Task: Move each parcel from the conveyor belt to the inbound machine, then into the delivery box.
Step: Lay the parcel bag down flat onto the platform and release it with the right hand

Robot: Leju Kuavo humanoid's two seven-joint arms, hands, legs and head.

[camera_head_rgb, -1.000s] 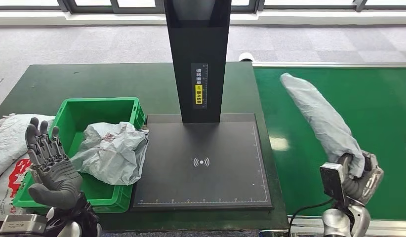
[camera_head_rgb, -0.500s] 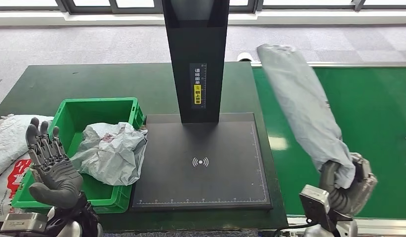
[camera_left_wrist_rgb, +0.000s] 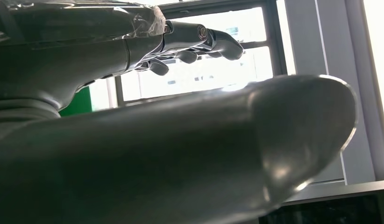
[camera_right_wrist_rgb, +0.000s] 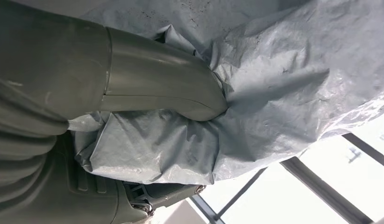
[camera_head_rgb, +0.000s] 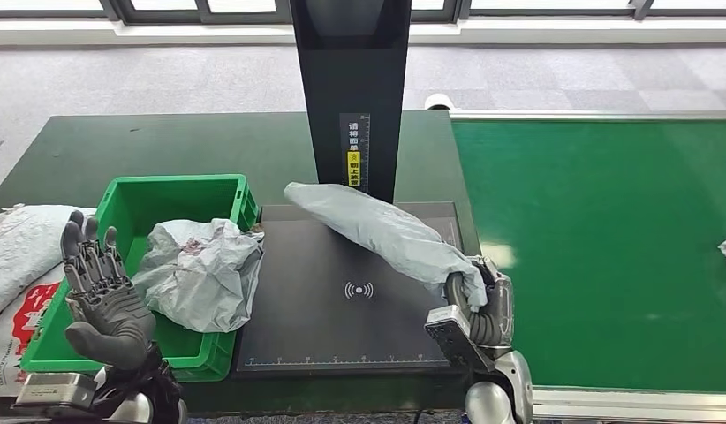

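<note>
Right robot hand (camera_head_rgb: 480,305) is clamped on one end of the grey parcel (camera_head_rgb: 377,231), holding it over the inbound machine's black scan plate (camera_head_rgb: 359,336), probably so it can be registered. The parcel's long axis runs diagonally, free end pointing toward the green delivery box (camera_head_rgb: 130,203). Left robot hand (camera_head_rgb: 103,296) is raised by that box, fingers apart, holding nothing.

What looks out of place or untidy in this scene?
The crumpled grey parcel in the green bin spills over the bin's rim toward the black scanner plate. White printed bags lie loose beside the bin. The right hand holds a second grey parcel slanted above the plate.
</note>
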